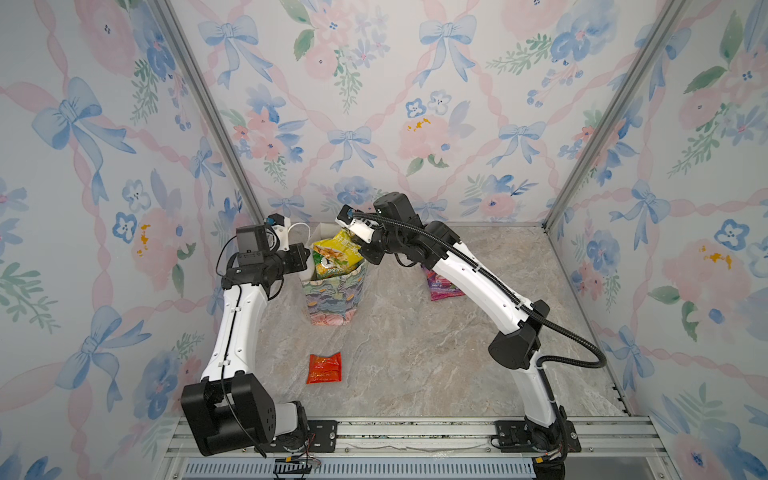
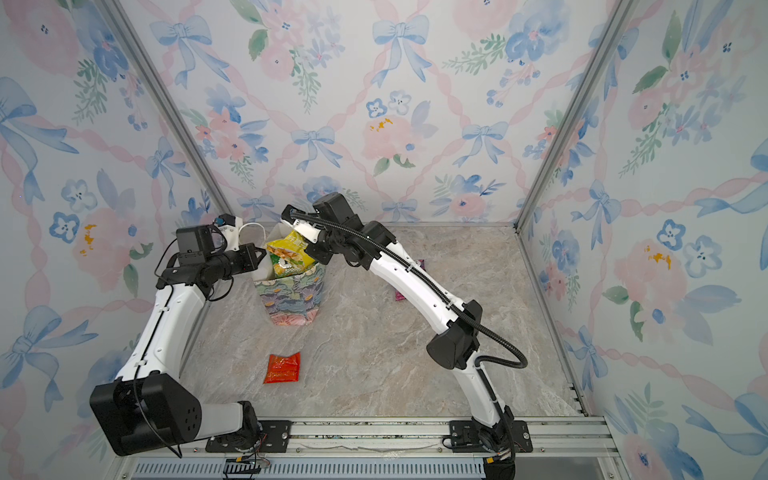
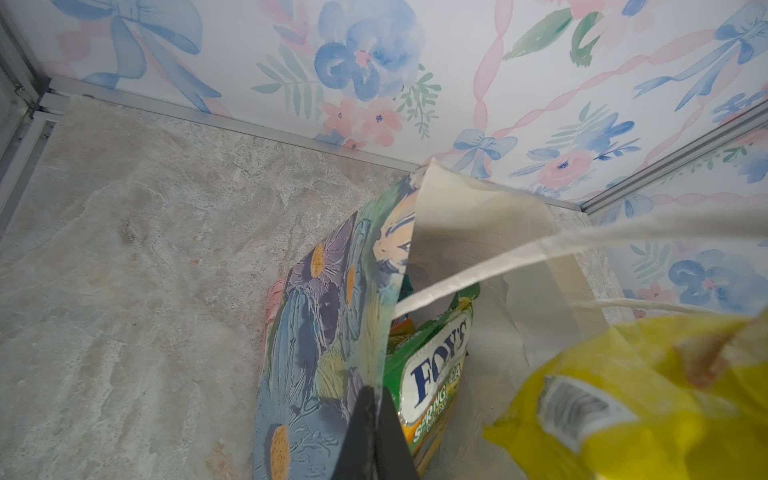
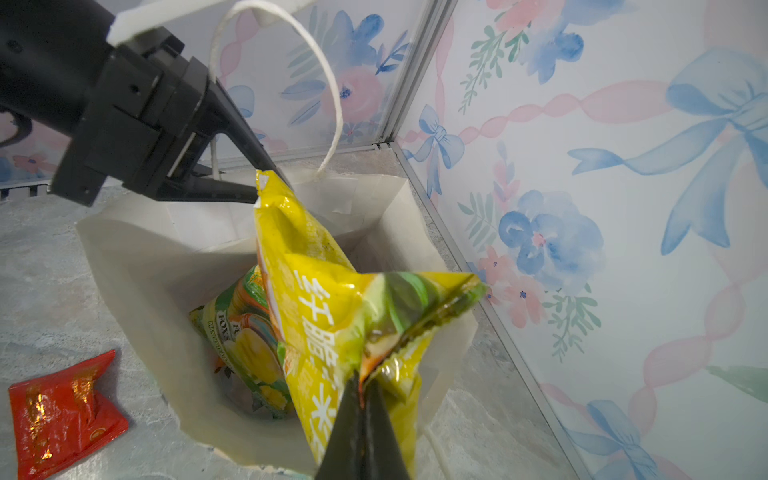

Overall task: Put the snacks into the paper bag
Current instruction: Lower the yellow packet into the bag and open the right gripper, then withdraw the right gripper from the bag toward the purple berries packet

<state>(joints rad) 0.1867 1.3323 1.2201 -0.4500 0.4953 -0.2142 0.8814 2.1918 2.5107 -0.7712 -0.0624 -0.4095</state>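
Note:
The paper bag (image 1: 332,303) (image 2: 291,305) stands upright at the back of the table, mouth open. My left gripper (image 3: 376,401) (image 1: 306,258) is shut on its left rim wall (image 3: 320,332), one finger inside and one outside. My right gripper (image 4: 363,384) (image 1: 355,244) is shut on a corner of a yellow snack packet (image 4: 316,316) (image 1: 337,248) (image 3: 623,399), which hangs partly inside the bag's mouth. A green FOX'S packet (image 3: 432,374) (image 4: 245,332) stands inside the bag. A red packet (image 1: 325,368) (image 2: 283,368) (image 4: 62,415) lies flat on the table in front.
A purple packet (image 1: 441,287) (image 2: 400,294) lies on the table right of the bag, partly under my right arm. The bag's white cord handle (image 4: 328,104) arches above the rim. Flower-papered walls close in the back and both sides.

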